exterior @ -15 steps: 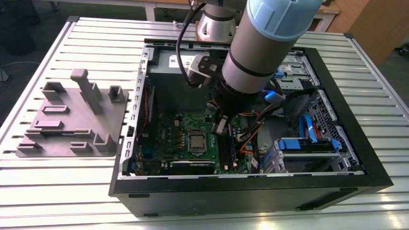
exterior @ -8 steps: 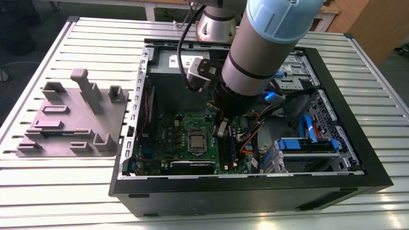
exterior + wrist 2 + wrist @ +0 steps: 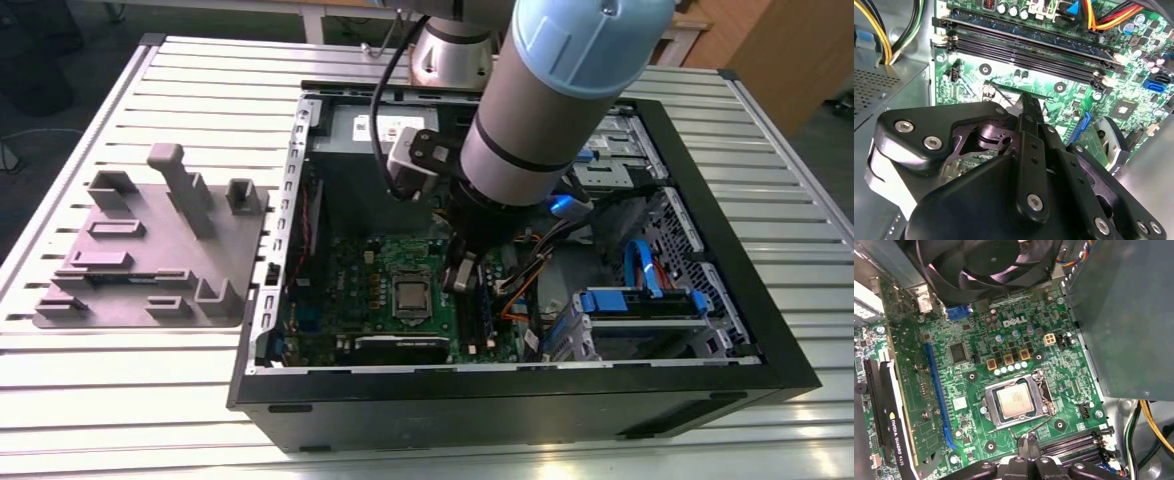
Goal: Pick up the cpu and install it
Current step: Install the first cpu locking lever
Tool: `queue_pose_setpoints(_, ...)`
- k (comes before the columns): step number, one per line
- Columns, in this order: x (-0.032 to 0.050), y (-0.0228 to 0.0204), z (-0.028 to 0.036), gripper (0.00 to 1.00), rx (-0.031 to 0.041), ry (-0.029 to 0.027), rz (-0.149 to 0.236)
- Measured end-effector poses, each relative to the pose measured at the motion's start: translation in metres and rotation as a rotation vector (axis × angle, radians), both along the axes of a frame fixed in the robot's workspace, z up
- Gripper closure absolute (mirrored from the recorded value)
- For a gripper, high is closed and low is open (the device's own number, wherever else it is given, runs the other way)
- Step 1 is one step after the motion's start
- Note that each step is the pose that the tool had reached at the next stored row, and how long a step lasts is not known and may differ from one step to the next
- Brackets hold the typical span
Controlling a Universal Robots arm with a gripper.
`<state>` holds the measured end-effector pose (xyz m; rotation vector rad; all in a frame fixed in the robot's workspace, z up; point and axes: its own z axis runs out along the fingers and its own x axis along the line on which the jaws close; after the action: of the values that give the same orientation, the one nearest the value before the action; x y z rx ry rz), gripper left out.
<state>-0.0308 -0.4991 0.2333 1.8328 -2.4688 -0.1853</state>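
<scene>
The cpu (image 3: 410, 297) (image 3: 1016, 401), a small square chip with a silver-grey top, lies flat in the metal-framed socket (image 3: 990, 415) on the green motherboard (image 3: 969, 365) inside the open computer case (image 3: 521, 400). My gripper (image 3: 463, 275) hangs inside the case just to the exterior view's right of the chip. It hovers above the board between the socket and the memory slots (image 3: 1024, 45). In both wrist views the black fingertips (image 3: 1026, 444) (image 3: 1026, 102) are pressed together with nothing between them. They do not touch the cpu.
A big grey plastic tray with upright posts (image 3: 147, 250) lies on the slatted table left of the case. Inside the case are a black fan (image 3: 989, 260), a graphics card (image 3: 889, 415), a grey power-supply box (image 3: 1124, 315), blue drive brackets (image 3: 641, 300) and coloured cables (image 3: 1094, 15).
</scene>
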Motion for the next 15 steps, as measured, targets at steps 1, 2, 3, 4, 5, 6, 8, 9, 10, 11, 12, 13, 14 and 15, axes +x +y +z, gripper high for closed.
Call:
queue_pose_setpoints(1,-0.0003,-0.0001,-0.0002,0.9,-0.0001,-0.0002,0.007)
queue_pose_setpoints(2,-0.0004,-0.0002,-0.0004,0.9,-0.0001,-0.0004,0.016)
queue_pose_setpoints(3,-0.0005,-0.0002,-0.0009,0.9,-0.0001,-0.0008,0.023)
queue_pose_setpoints(4,-0.0006,-0.0002,-0.0014,0.9,-0.0002,-0.001,0.025)
queue_pose_setpoints(5,-0.0007,-0.0003,-0.0015,0.9,-0.0004,-0.001,0.025)
queue_pose_setpoints(6,-0.0007,-0.0003,-0.0015,0.9,-0.0005,-0.001,0.026)
queue_pose_setpoints(8,-0.0007,-0.0002,-0.0017,0.9,-0.0005,-0.0011,0.026)
queue_pose_setpoints(9,-0.0007,-0.0002,-0.002,0.9,-0.0005,-0.0011,0.025)
queue_pose_setpoints(10,-0.0007,-0.0002,-0.0026,0.9,-0.0003,-0.0013,0.026)
queue_pose_setpoints(11,-0.0008,-0.0002,-0.003,0.9,-0.0004,-0.0017,0.028)
queue_pose_setpoints(12,-0.001,-0.0002,-0.0032,0.9,-0.0007,-0.0021,0.031)
queue_pose_setpoints(13,-0.0011,-0.0002,-0.0033,0.9,-0.0008,-0.0025,0.035)
queue_pose_setpoints(14,-0.0011,-0.0002,-0.0035,0.9,-0.0008,-0.0029,0.038)
queue_pose_setpoints(15,-0.0012,-0.0002,-0.0037,0.9,-0.0006,-0.0031,0.043)
